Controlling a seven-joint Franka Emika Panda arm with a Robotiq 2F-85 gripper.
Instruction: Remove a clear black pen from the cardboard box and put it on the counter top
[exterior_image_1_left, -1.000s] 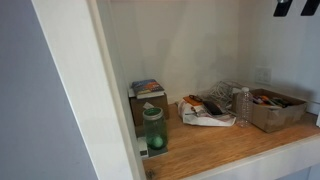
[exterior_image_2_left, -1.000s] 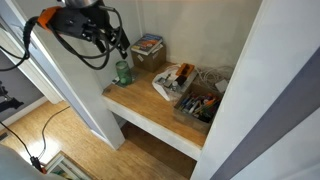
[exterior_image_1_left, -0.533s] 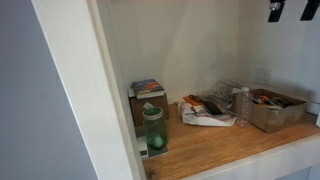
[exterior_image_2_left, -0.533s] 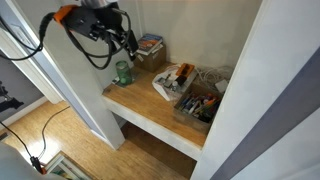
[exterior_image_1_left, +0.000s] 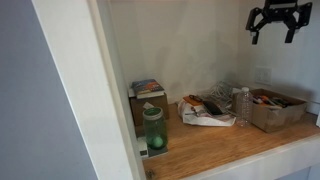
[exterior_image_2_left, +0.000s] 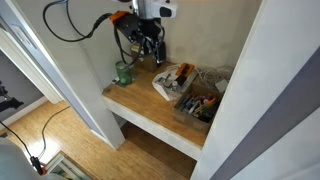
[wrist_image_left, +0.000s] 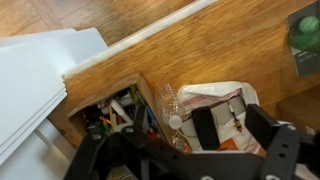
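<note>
The low cardboard box (exterior_image_1_left: 275, 110) sits at one end of the wooden counter top (exterior_image_1_left: 230, 150), open and full of mixed coloured small items. It also shows in an exterior view (exterior_image_2_left: 198, 104) and in the wrist view (wrist_image_left: 108, 112). I cannot pick out the pen among the items. My gripper (exterior_image_1_left: 278, 22) hangs open and empty, high above the counter, over the white packet (wrist_image_left: 215, 95) next to the box. Its two dark fingers (wrist_image_left: 237, 128) frame that packet in the wrist view.
A green bottle (exterior_image_1_left: 153, 130) stands near the front edge, with a taller narrow box (exterior_image_1_left: 146, 98) behind it. A clear plastic bottle (exterior_image_1_left: 243, 105) stands by the cardboard box. White walls (exterior_image_1_left: 70, 90) close in the alcove.
The arm has shifted a short way sideways and slightly down. The gripper has come down further into view and now hangs over the packet and box.
</note>
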